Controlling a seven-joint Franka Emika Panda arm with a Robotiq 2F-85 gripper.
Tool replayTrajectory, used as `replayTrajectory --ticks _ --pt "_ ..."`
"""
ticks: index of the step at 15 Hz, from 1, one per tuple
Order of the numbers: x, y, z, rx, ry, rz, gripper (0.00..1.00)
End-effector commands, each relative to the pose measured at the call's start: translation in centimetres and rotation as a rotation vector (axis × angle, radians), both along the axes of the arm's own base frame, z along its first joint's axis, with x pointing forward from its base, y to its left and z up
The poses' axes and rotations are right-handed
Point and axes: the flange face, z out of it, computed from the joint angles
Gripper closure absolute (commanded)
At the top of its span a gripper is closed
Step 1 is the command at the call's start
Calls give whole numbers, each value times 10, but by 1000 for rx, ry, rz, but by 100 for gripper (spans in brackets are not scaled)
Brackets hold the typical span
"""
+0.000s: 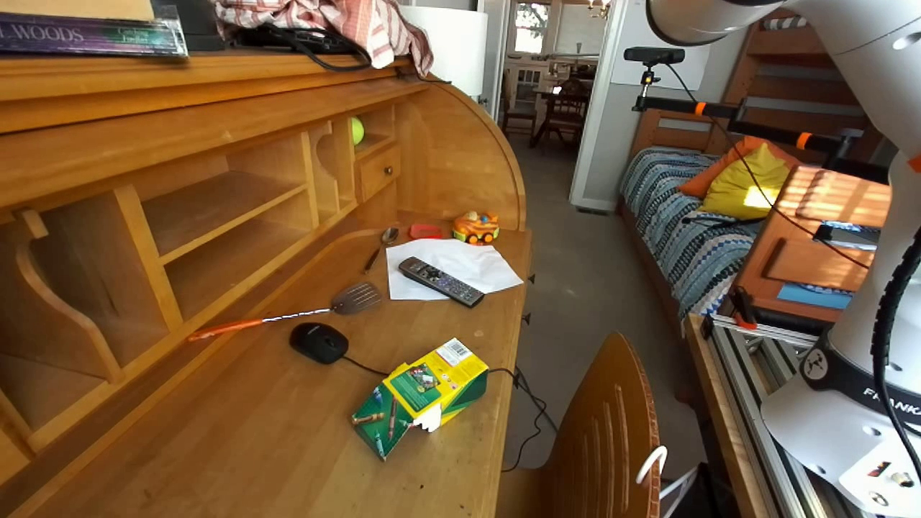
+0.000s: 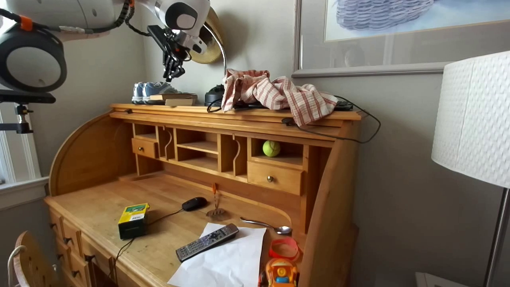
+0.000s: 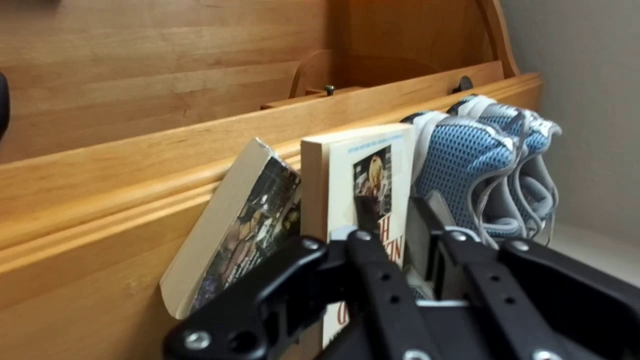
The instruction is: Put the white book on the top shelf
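Observation:
The white book (image 3: 342, 195), with red print and a small picture on its cover, lies cover up on the top shelf (image 3: 75, 300) in the wrist view. A dark-covered book (image 3: 250, 225) lies at a slant beside and partly under it. My gripper (image 3: 391, 201) has its fingers apart with nothing between them. It hangs over the white book's right edge and hides its lower part. In an exterior view the gripper (image 2: 173, 76) is above the book pile (image 2: 171, 97) with a gap, at the left of the top shelf (image 2: 179, 110).
Blue-grey shoes (image 3: 465, 165) stand right beside the white book. A lamp base (image 2: 215, 95) and a red-checked cloth (image 2: 275, 91) are farther along the top shelf. A green-and-yellow box (image 1: 432, 385), mouse (image 1: 319, 342), remote (image 1: 440, 281) and white paper sheet (image 1: 468, 259) lie on the desk.

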Motion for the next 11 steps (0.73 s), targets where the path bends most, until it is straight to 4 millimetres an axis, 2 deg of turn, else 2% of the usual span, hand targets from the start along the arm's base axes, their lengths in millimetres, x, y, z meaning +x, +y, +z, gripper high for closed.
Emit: replayTrajectory --ticks 1,4,7,8,9,10,11 --pt "-32 -13 34 -25 -36 127 44" --pt "-68 -46 70 -68 -48 189 22" --pt "-102 -90 101 -143 -85 213 1" --pt "-110 -103 109 -159 -108 228 0" --pt "-95 -85 99 -112 -90 199 10" --pt "-103 -97 108 -125 -109 202 1" --pt "-109 -104 113 -131 -118 202 0"
